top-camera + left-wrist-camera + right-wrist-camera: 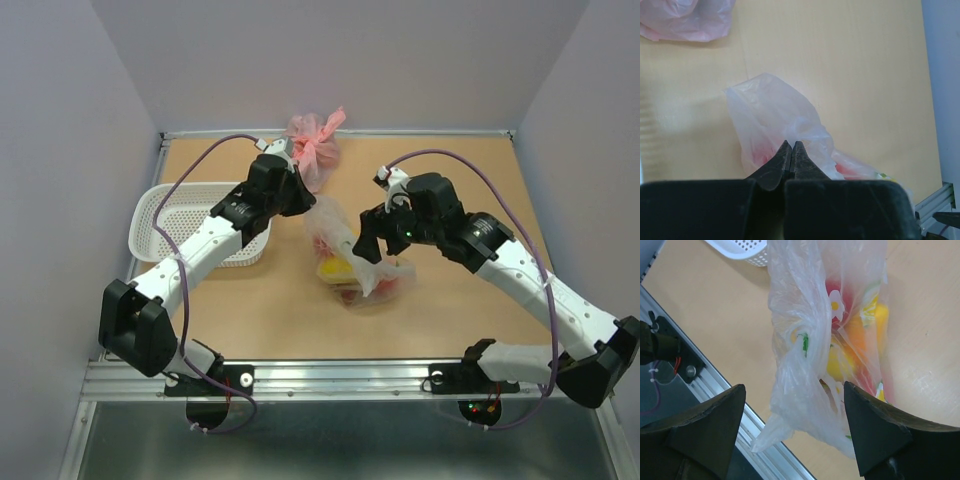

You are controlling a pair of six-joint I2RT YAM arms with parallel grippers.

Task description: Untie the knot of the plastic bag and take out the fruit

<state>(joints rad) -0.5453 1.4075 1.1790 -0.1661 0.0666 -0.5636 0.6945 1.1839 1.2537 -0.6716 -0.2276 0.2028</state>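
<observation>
Pale lilac walls close round a tan wooden bench (450, 310), and near its middle lies the plastic bag (350, 255), thin, clear and crumpled. The fruit (332, 268) shows through the film as yellow, orange and red shapes packed together. In the right wrist view the bag (800, 340) hangs straight between the two fingers of the right pincer (794, 386), which stand spread wide on either side of it. A twisted strand of film runs down the bag's middle, and a loose clear flap trails below it toward the metal rail. The knot itself cannot be made out.

The left pincer (791, 145) is pressed together, tips meeting. The bag's upper end (775, 115) sits directly ahead of those tips and looks to touch them; whether any film is caught between them cannot be told. From above, this pincer (300, 192) is at the bag's far end and the right pincer (372, 250) at its right flank.

Beyond the left pincer lies a tied pink bag (315, 145). To its left, under that arm, sits a white perforated basket (165, 215).
</observation>
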